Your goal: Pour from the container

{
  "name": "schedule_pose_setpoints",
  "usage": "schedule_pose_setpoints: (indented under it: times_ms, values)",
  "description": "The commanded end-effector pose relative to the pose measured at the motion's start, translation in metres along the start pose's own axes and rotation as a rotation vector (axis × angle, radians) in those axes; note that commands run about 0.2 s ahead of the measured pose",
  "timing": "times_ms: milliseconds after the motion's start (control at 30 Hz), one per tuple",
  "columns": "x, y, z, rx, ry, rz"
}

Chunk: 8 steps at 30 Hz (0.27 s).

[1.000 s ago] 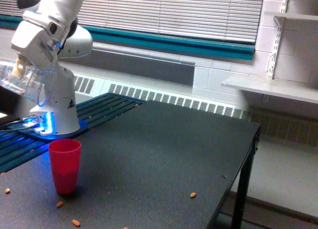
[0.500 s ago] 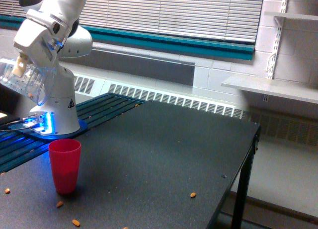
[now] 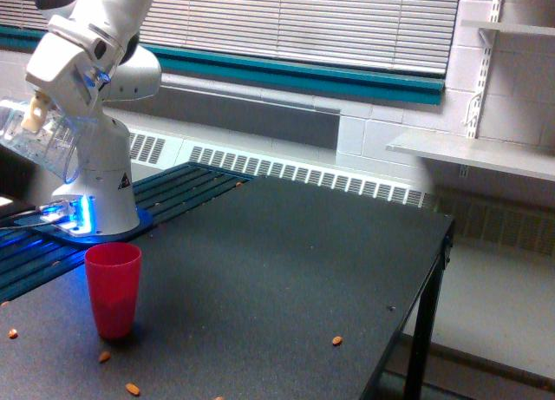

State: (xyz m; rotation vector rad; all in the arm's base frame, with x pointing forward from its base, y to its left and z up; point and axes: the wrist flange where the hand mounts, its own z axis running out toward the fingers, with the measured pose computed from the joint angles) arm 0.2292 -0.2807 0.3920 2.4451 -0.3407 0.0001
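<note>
The container (image 3: 42, 144), a clear faceted plastic cup, hangs tilted at the exterior view's left edge, well above the table. My gripper (image 3: 36, 118) is shut on it, a pale fingertip (image 3: 34, 115) pressed against its wall. A few brown pieces show faintly inside. The red cup (image 3: 113, 290) stands upright on the dark table (image 3: 286, 270), below the container and to its right.
The arm's white base (image 3: 97, 200) with blue lights stands behind the red cup. Scattered brown nuts (image 3: 336, 340) lie on the table. The table's edge runs at the exterior view's right, with a wall shelf (image 3: 473, 153) beyond.
The gripper and container have risen slightly and shifted a little toward the exterior view's right. The red cup has not moved.
</note>
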Motion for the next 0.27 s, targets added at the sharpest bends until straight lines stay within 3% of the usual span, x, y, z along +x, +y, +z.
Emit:
schedule_pose_setpoints:
  times_ms: [33, 267]
  values:
    - [0.0003, 0.0004, -0.0018, -0.006, 0.006, -0.012]
    - [-0.0026, -0.0016, 0.0025, 0.013, 0.011, -0.006]
